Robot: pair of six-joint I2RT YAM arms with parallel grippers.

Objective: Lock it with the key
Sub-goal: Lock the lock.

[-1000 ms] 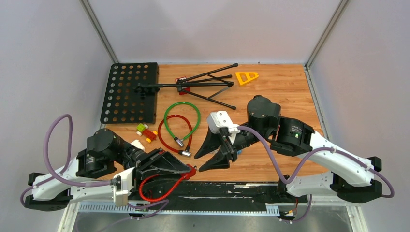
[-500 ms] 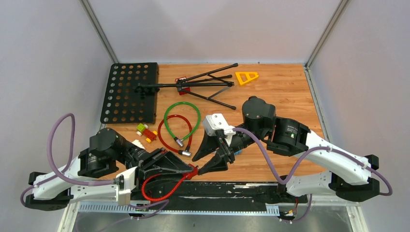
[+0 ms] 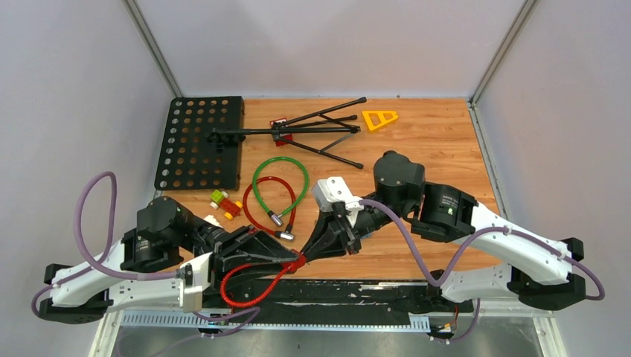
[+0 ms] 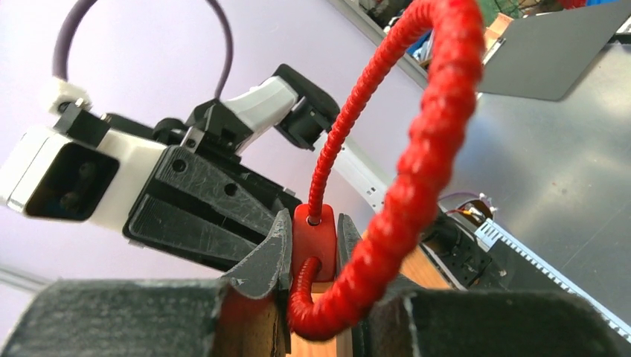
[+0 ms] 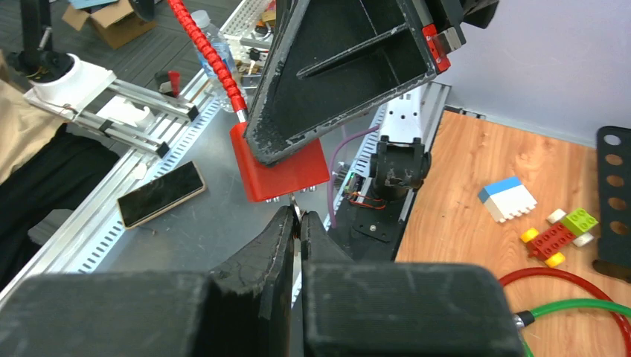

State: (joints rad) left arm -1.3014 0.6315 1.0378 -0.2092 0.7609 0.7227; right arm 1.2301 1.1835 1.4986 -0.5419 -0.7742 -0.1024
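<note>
The smooth, boxy red plastic lock body (image 5: 286,175), trailing a ribbed red cable (image 4: 431,134), sits clamped in the narrowly parted left gripper (image 3: 289,260) above the wooden table's (image 3: 439,141) near edge, while the right gripper (image 5: 298,223), jaws pressed together, pinches a thin metal key (image 5: 296,208) at the lock body's lower face.

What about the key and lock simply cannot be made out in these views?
- Key: the right wrist view shows only a metal sliver; the right pincer covers the rest.
- Keyhole: hidden under the lock's lower edge there, and under both pincers in the top view.
- Lock sides: in the left wrist view, the left pincer covers them.
- Cable: its loop is cut off by that view's top edge.
</note>
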